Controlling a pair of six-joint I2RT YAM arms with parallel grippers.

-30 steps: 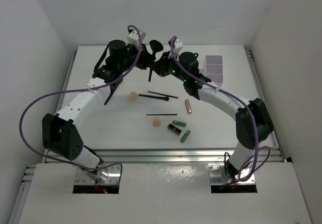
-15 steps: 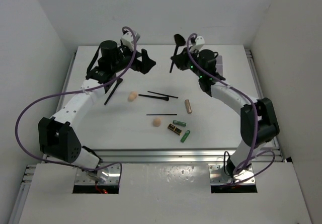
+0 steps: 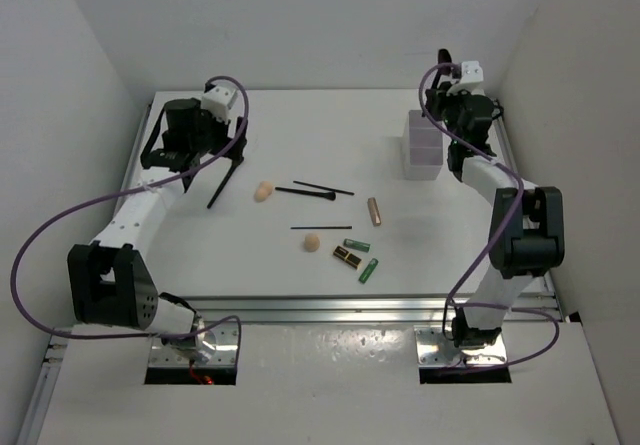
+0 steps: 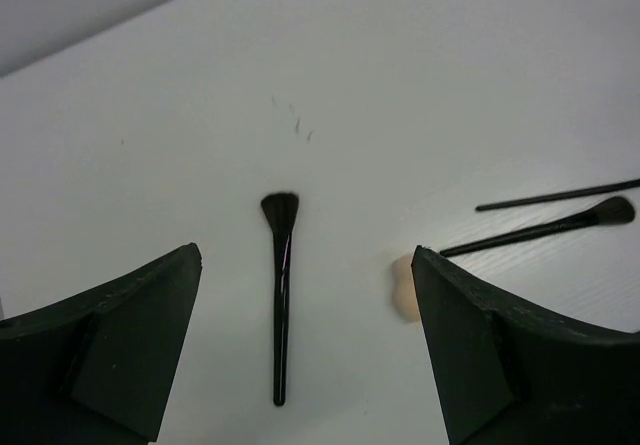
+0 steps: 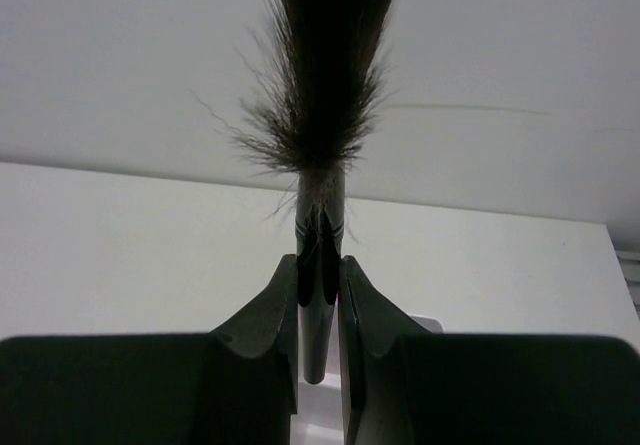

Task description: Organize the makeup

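The right gripper (image 5: pixel 320 277) is clamped on the handle of a brush (image 5: pixel 322 75), and the fluffy head sticks out past the fingertips. In the top view this brush (image 3: pixel 443 63) is held in the air at the far right of the table (image 3: pixel 200 255), near the box (image 3: pixel 423 165) but not yet inside it. The step in hand seems to be putting this brush into the box.

For the next move, the right arm probably needs to bring the brush over one compartment, lower it and only then let go. The brush is long and the box looks narrow, so the brush may have to go in handle first.

The left gripper (image 4: pixel 305 265) has its jaws wide apart and holds nothing. It hangs over a second brush (image 4: pixel 279 305), which lies flat on the table on the left side. A sponge (image 4: pixel 405 290) lies just beside it, so the jaws must close on the handle only.

The rest of the makeup lies loose in the middle of the table: another sponge (image 3: pixel 312 242), a third brush (image 3: pixel 305 193), two pencils (image 3: pixel 322 186), a copper tube (image 3: pixel 374 211), a lipstick (image 3: pixel 346 256) and two green tubes (image 3: pixel 369 270). Most of the task is not yet done.
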